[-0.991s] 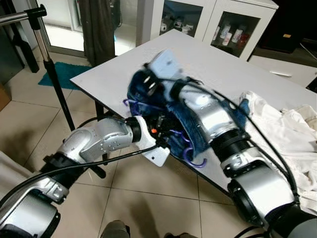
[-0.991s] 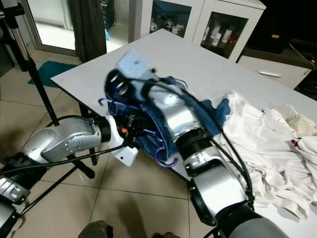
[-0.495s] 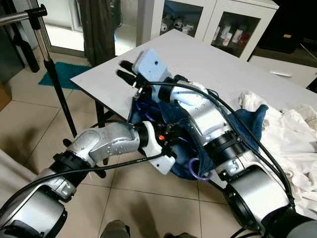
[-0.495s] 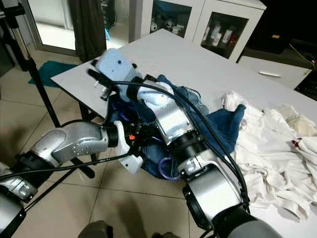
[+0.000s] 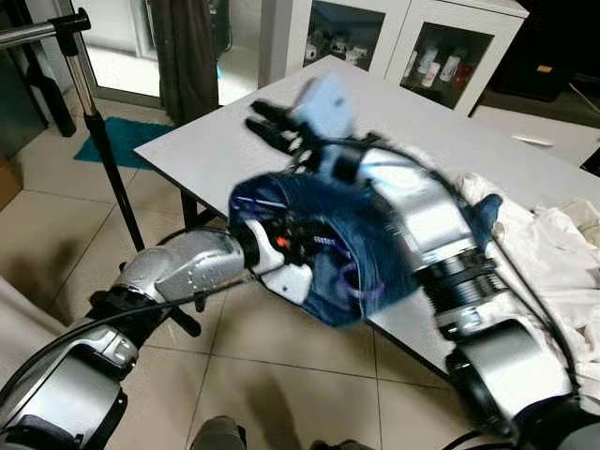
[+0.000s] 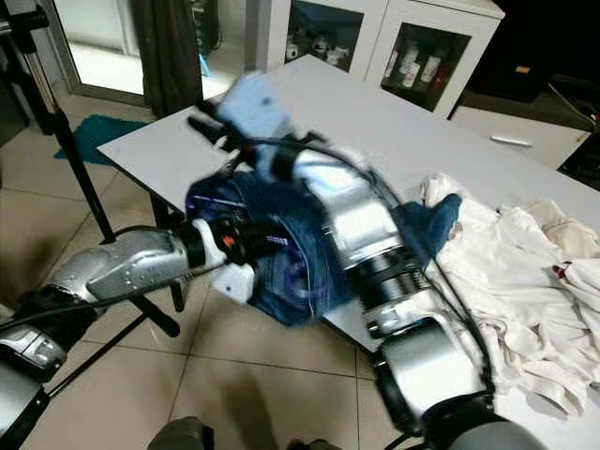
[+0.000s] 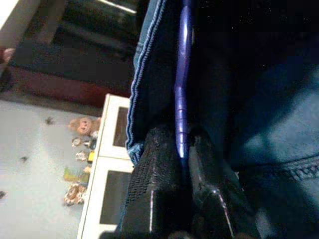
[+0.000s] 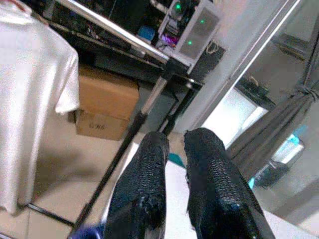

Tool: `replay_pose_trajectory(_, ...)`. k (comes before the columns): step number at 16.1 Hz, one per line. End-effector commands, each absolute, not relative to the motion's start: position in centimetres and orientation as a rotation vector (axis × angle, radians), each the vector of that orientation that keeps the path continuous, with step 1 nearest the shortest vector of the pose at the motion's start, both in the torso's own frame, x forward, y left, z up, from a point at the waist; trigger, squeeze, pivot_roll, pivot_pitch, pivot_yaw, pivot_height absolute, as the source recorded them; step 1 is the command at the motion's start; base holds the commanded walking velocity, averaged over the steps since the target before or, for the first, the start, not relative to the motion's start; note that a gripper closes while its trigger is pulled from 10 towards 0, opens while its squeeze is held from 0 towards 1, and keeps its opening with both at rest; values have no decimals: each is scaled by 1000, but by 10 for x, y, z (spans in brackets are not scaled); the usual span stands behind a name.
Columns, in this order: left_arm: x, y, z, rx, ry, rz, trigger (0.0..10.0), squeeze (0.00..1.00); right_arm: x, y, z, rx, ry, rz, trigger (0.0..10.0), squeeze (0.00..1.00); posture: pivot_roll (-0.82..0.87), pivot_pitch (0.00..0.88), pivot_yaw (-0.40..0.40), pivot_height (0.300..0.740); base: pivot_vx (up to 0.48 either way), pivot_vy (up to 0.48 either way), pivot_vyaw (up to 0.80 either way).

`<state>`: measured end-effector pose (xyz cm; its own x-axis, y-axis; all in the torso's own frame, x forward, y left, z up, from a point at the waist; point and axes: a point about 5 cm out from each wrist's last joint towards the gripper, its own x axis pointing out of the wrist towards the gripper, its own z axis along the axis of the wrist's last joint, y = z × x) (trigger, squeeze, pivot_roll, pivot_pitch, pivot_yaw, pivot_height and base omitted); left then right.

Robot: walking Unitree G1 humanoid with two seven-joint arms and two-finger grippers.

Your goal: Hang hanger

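Note:
A purple hanger (image 7: 181,89) carries a blue denim garment (image 5: 375,248), held just off the near edge of the white table (image 5: 206,150). My left gripper (image 7: 183,144) is shut on the hanger's thin purple bar, seen under the denim in the left eye view (image 5: 289,239). My right forearm passes over the garment, which lies beneath it. The right gripper (image 5: 267,125) sticks out beyond the denim above the table; in the right wrist view (image 8: 174,144) its fingers stand nearly together with nothing between them. The picture is blurred by motion.
A clothes rack with a metal rail (image 5: 37,33) and a black pole stands to my left; a white shirt (image 8: 30,99) hangs on it. A pile of white clothes (image 5: 553,244) lies on the table's right part. Glass-door cabinets (image 5: 412,47) stand behind.
My right arm has risen slightly over the table. The left gripper kept its hold on the hanger and stayed at about the same height.

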<state>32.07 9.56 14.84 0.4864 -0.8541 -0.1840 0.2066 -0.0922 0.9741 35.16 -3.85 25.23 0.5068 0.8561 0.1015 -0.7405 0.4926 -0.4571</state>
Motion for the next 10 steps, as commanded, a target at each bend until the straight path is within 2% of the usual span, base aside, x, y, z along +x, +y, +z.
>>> replay_pose_trajectory(1, 319, 91, 151, 1347, -658, -981, 10000, 0, 357, -51, 243, -482, -286, 960, 10000, 0, 276, 15, -99, 740, 0, 0, 0)
replay_pose_trajectory(4, 319, 87, 149, 1354, -671, -999, 10000, 0, 357, -49, 240, -615, -235, 991, 10000, 0, 270, 13, -98, 740, 0, 0, 0)
replay_pose_trajectory(6, 319, 85, 149, 1355, -675, -1005, 10000, 0, 355, -43, 238, -641, -202, 1036, 10000, 0, 267, 12, -96, 740, 0, 0, 0)
replay_pose_trajectory(7, 319, 84, 148, 1360, -676, -1013, 10000, 0, 353, -38, 236, -657, -183, 1070, 10000, 47, 269, 13, -96, 740, 0, 0, 0)
replay_pose_trajectory(8, 319, 83, 146, 1371, -671, -1022, 10000, 0, 351, -35, 234, -669, -174, 1094, 10000, 651, 272, 12, -97, 740, 0, 0, 0)
replay_pose_trajectory(9, 318, 83, 145, 1378, -667, -1028, 10000, 0, 350, -34, 233, -676, -168, 1110, 10000, 651, 272, 12, -97, 740, 0, 0, 0)
replay_pose_trajectory(10, 319, 84, 142, 1397, -658, -1036, 10000, 0, 347, -30, 226, -727, -141, 1138, 10000, 941, 275, 11, -96, 740, 0, 0, 0)
